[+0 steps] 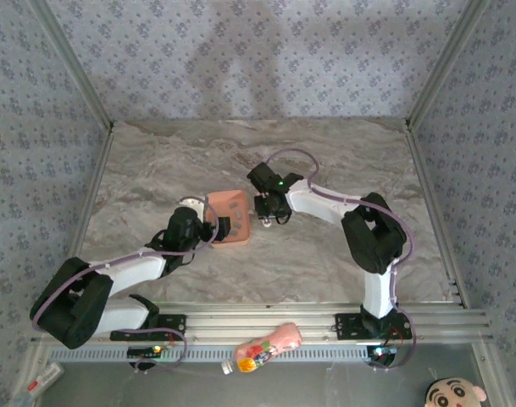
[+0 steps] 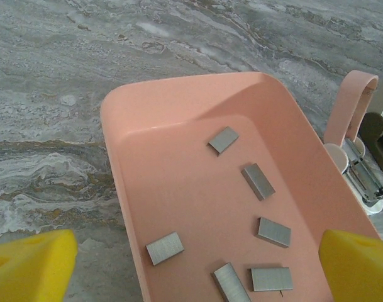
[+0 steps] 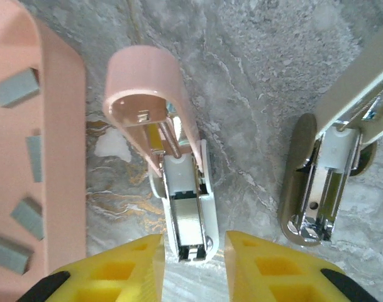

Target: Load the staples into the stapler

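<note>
Looking down from overhead: salmon tray (image 1: 228,203) sits between left gripper (image 1: 208,231) and right gripper (image 1: 264,219).

Left wrist: jaws spread wide, holding nothing. Staples (image 2: 258,181), six short grey strips, lie flat on tray floor between and ahead of fingers (image 2: 27,264), pointing different ways. Stapler (image 2: 361,176) stands outside tray by right finger, lid up.

Right wrist: jaws narrowly parted, gripping nothing. Stapler's white near end in gap, long axis running ahead from jaws, leaning slightly left. Pink lid hinged back at far end. Olive stapler (image 3: 323,189) ahead-right, also open.
</note>
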You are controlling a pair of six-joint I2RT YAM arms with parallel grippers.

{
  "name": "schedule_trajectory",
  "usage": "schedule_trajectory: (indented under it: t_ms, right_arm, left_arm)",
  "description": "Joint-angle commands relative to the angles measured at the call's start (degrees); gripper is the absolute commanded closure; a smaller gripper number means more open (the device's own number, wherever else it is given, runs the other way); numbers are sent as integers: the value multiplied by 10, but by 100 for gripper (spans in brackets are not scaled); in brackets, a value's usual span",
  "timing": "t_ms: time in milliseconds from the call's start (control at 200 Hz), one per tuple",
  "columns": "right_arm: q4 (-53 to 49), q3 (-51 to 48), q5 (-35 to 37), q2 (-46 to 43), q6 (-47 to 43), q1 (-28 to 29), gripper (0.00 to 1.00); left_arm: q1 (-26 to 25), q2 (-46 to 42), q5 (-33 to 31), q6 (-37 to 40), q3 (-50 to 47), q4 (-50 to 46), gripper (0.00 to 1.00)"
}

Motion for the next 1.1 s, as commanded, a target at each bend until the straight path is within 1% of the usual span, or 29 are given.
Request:
schedule_trajectory:
  t_ms: [0,375,645,920,1094]
  right_arm:
    - [26,-29,-31,-24,11,-16,68]
    - [43,-29,-55,13,10,-30,74]
    - [46,-30,-62,37,9,-33,75]
    - [37,-68,-56,22,9,-28,83]
    - [35,-77,-52,-5,9,-21,84]
  left_arm:
    - [-2,-14,7,6,11,-2,2]
    - [-3,-22,1,9,9,-7,2]
    - [-3,-20,-1,10,7,-8,2]
    - [-3,-21,3,8,9,-7,2]
    - [-3,-38,7,4,10,-17,2]
